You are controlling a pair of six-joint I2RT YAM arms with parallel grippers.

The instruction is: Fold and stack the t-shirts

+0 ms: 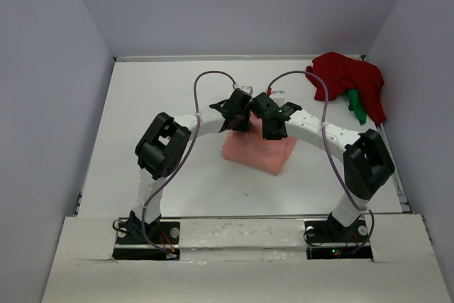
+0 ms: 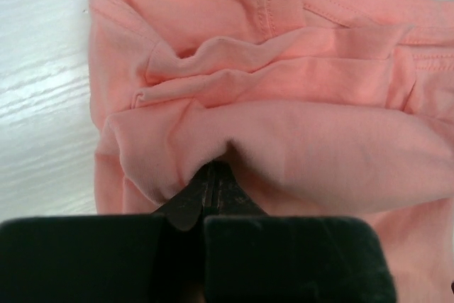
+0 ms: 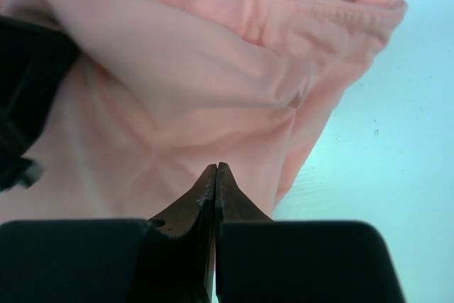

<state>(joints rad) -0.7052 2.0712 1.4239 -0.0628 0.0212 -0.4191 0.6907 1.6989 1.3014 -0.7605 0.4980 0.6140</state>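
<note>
A folded salmon-pink t-shirt (image 1: 260, 151) lies at the middle of the white table (image 1: 156, 104). Both grippers hover over its far edge, close together. My left gripper (image 1: 237, 117) (image 2: 213, 169) is shut, its tips buried in a raised fold of the pink cloth (image 2: 284, 69) that bulges around them. The jaws of my right gripper (image 1: 270, 124) (image 3: 216, 169) are pressed together, the tips bare above the pink shirt (image 3: 177, 83) with nothing between them. A crumpled dark red t-shirt (image 1: 346, 79) lies at the back right corner, a bright green t-shirt (image 1: 357, 108) poking out beneath it.
Grey walls close in the table on the left, back and right. The left gripper's black body (image 3: 28, 90) shows at the left edge of the right wrist view, close beside my right gripper. Purple cables (image 1: 206, 79) arch over both arms.
</note>
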